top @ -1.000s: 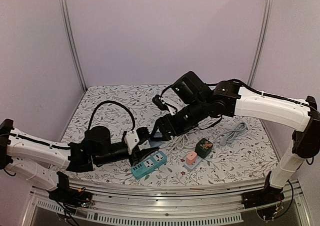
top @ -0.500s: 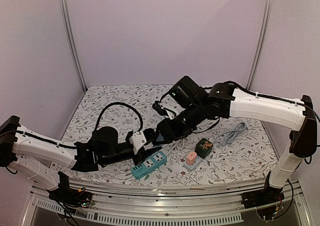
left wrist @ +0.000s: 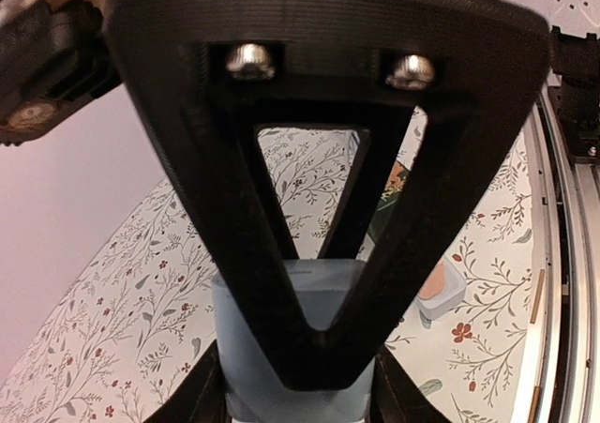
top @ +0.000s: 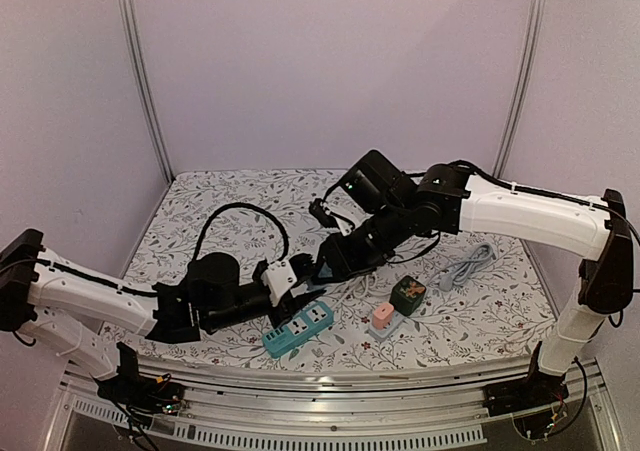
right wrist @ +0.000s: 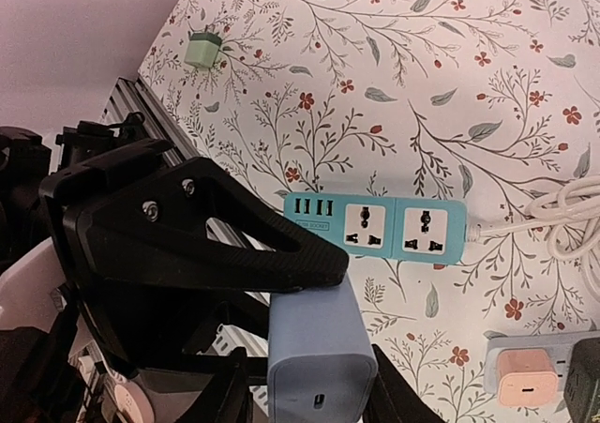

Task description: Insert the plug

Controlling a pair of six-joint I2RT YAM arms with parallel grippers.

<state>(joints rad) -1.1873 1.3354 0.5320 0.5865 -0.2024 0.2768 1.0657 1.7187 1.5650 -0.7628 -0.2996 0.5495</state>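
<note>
Floral table [top: 200, 211], lilac walls.

Item: plug [right wrist: 314, 357], pale blue, aloft between both arms, near strip [right wrist: 375, 228] on the cloth; pins hidden.

Left gripper [top: 300, 289]: pinching plug. Right gripper [top: 328, 266]: fingers still closing on its sides.

Step, as I judge it: handover. Right needs a firm, square hold before left lets go; then line the plug up over a socket.

Change over the last second: left arm reached inward, grippers met, right jaws narrowed.

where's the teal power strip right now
In the top view the teal power strip lies near the table's front edge, slightly left of centre, with the pink adapter just to its right.
</note>
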